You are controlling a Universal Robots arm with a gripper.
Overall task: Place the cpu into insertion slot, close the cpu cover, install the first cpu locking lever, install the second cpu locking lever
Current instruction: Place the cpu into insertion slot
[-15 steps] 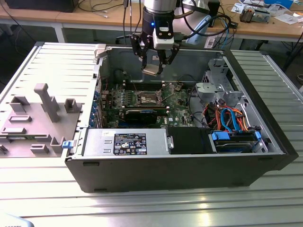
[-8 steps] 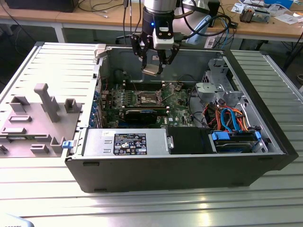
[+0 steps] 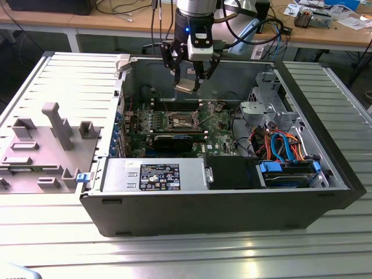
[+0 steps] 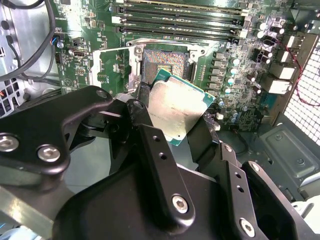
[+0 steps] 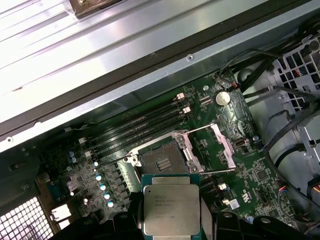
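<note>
CPU [image 5: 171, 212] is pinched by its edges between the fingers of the gripper [image 3: 189, 81], with its silver-grey top plate facing both wrist views. It hangs above the motherboard [image 3: 218, 125] inside the open computer case [image 3: 174, 215], clear of the board and near the insertion slot [image 5: 159, 162]. The slot lies bare, its contact field exposed. The CPU cover [image 5: 222, 145] is swung open beside the slot. Memory slots [image 5: 135, 127] run along the slot's other side.

In the second wrist view the claw [image 4: 172, 120] hides the cpu's [image 4: 175, 100] gripped edges, and the cpu covers the slot's [image 4: 166, 61] corner nearest the claw.
</note>
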